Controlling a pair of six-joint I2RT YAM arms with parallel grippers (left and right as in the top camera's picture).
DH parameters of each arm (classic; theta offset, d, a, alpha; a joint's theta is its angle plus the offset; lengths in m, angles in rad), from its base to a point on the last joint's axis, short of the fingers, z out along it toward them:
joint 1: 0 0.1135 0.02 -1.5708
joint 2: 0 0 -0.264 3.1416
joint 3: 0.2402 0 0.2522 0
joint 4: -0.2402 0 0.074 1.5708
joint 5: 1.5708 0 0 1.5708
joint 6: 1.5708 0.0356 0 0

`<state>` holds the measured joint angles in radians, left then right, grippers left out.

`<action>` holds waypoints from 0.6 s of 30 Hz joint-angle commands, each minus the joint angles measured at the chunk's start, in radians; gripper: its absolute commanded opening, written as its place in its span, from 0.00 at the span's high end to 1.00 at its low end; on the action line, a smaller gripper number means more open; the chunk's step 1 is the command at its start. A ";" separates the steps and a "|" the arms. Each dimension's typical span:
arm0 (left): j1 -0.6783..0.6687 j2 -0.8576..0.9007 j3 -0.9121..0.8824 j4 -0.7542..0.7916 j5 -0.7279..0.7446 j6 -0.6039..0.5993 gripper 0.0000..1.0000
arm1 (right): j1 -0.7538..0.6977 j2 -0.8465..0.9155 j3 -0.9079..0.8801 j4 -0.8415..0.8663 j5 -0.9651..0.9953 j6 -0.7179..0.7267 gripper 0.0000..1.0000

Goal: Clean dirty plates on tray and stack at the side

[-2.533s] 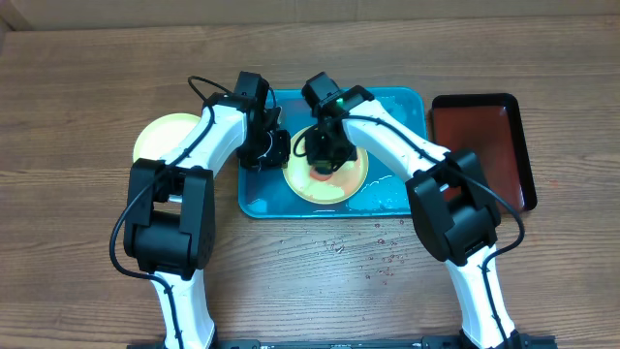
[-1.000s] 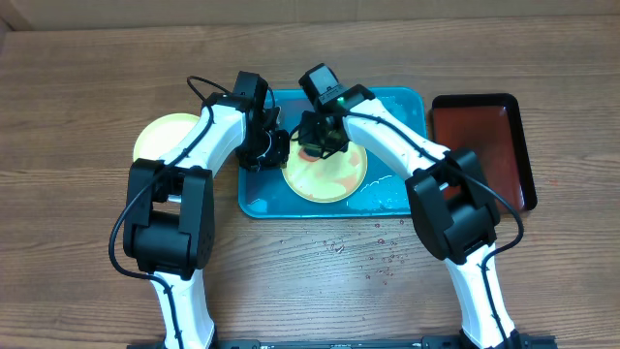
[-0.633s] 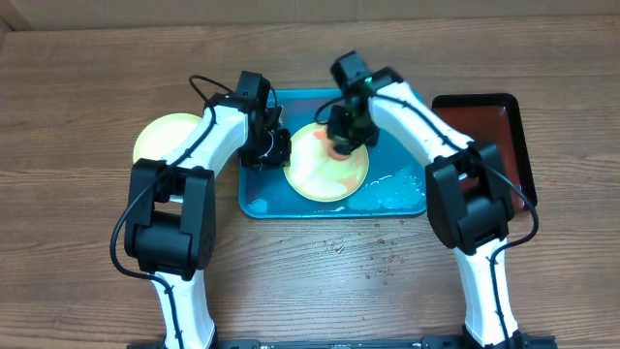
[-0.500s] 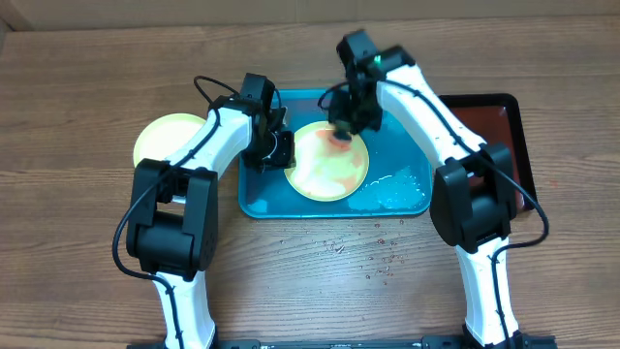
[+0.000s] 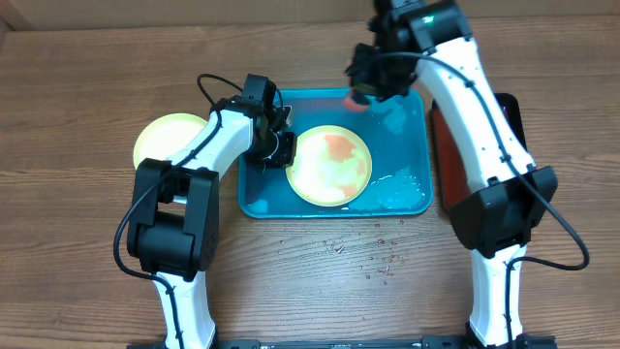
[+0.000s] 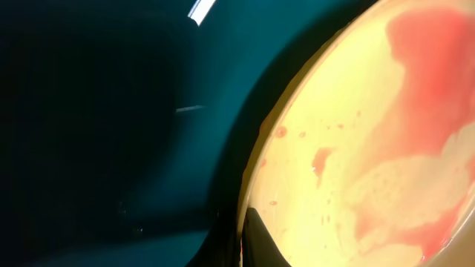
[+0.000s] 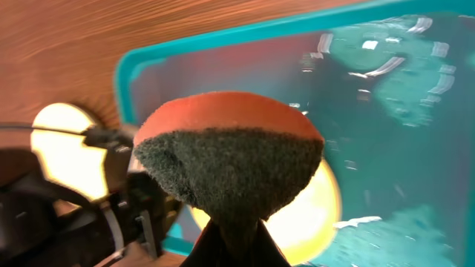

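Wooden table (image 5: 87,87), turquoise tray (image 5: 407,145) with one sauce-streaked yellow plate (image 5: 329,167).

Wooden table (image 5: 77,97) carries 1 dark-red tray (image 5: 446,155) (black-rimmed), orange sponge (image 7: 230,148) nearby.

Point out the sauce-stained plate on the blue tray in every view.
Overhead: stained plate in the middle of the turquoise tray.
Left wrist: the plate fills the right half, tray to its left.
Right wrist: the plate is at lower middle, mostly behind the sponge.
Shared landmark: the tray.
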<state>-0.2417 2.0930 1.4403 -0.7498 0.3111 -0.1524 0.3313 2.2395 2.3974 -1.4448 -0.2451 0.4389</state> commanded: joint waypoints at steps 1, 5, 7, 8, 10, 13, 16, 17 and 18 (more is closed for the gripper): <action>0.034 -0.045 0.047 -0.056 -0.089 0.026 0.96 | -0.061 -0.039 0.022 -0.029 0.000 -0.042 0.96; 0.061 -0.142 0.105 -0.100 -0.146 0.026 0.96 | -0.084 -0.039 0.022 -0.040 0.023 -0.052 0.96; 0.069 -0.198 0.121 -0.111 -0.182 0.026 0.96 | -0.085 -0.038 0.017 -0.046 0.047 -0.051 0.96; 0.071 -0.256 0.122 -0.117 -0.220 0.026 0.96 | -0.085 -0.038 0.007 -0.050 0.061 -0.051 0.96; 0.071 -0.303 0.122 -0.135 -0.271 0.026 0.96 | -0.085 -0.038 -0.006 -0.050 0.065 -0.052 0.96; 0.072 -0.354 0.122 -0.176 -0.352 0.026 0.96 | -0.085 -0.037 -0.008 -0.054 0.065 -0.054 0.96; 0.076 -0.397 0.122 -0.217 -0.452 0.026 0.96 | -0.085 -0.037 -0.008 -0.054 0.065 -0.055 0.96; 0.078 -0.409 0.122 -0.226 -0.478 0.026 0.96 | -0.085 -0.037 -0.008 -0.055 0.065 -0.055 0.96; 0.082 -0.421 0.122 -0.235 -0.510 0.026 0.96 | -0.085 -0.037 -0.008 -0.056 0.065 -0.055 0.96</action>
<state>-0.1684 1.7020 1.5532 -0.9668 -0.0471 -0.1459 0.2428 2.2395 2.3924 -1.5032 -0.1932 0.3920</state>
